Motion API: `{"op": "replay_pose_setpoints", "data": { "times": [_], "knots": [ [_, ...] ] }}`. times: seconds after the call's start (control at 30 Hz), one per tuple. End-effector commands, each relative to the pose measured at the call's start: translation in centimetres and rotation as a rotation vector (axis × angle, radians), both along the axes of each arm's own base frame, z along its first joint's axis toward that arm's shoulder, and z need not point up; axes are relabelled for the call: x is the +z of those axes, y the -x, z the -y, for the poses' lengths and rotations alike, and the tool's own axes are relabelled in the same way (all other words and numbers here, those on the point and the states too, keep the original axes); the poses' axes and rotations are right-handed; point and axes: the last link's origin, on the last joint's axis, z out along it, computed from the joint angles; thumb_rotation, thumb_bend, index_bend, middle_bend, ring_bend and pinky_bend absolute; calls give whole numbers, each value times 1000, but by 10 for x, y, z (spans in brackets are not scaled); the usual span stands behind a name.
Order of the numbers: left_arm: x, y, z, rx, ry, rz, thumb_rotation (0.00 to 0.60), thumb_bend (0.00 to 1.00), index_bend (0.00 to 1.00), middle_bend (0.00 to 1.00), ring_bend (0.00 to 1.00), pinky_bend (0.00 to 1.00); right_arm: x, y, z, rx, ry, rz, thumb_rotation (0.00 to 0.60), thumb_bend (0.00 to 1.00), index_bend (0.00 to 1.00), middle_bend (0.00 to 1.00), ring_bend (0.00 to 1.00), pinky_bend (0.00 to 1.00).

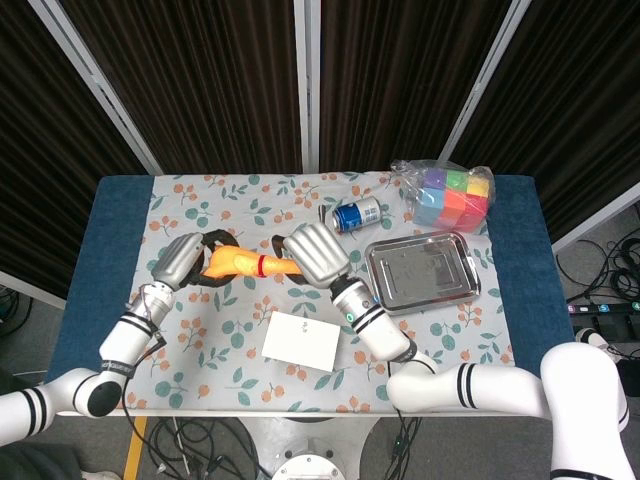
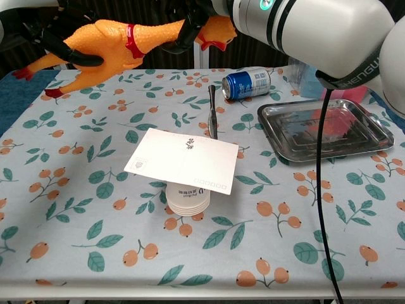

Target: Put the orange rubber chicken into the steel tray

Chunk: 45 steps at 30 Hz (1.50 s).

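Right of centre in the head view, the tray [image 1: 419, 272] lies open on top; a can [image 1: 357, 214] and bagged blocks [image 1: 452, 195] crowd its upper edge.

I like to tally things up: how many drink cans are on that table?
1. A blue can lies on its side near the table's far edge, just behind the steel tray. The bag or arms could hide others.
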Motion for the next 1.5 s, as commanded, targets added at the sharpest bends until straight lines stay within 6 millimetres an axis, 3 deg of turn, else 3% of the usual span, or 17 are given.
{"op": "replay_pose_setpoints", "data": {
  "times": [0.03, 0.23, 0.53, 0.77, 0.97, 1.23, 1.5],
  "knots": [
    [5, -2, 4, -10, 41, 35, 600, 349, 218, 256, 226, 379, 0, 0, 2, -3, 7, -3, 600, 254, 1000, 827, 804, 1000],
    [6, -4, 6, -38, 42, 51, 600, 263, 186, 157, 147, 322, 0, 1, 7, -13, 18, -3, 600, 256, 1000, 827, 804, 1000],
    [3, -4, 2, -31, 47, 30, 600, 258, 196, 166, 147, 322, 0, 1, 5, -12, 1, 6, 600, 255, 1000, 829, 805, 1000],
    [3, -1, -5, 0, 13, 27, 600, 257, 295, 236, 162, 335, 0, 2, 1, -9, -19, 7, 600, 256, 1000, 830, 805, 1000],
    [4, 0, -3, 10, 8, 34, 600, 316, 475, 448, 348, 442, 2, 3, 2, -11, -12, 6, 600, 256, 1000, 830, 806, 1000],
    [0, 1, -5, 11, -22, 30, 600, 643, 796, 836, 747, 797, 2, 3, -3, -2, -17, 0, 600, 253, 1000, 830, 806, 1000],
    [-1, 2, -7, 37, -23, 21, 600, 720, 882, 968, 881, 883, 0, 1, -19, 35, -39, -1, 600, 253, 1000, 831, 809, 1000]
  ]
}}
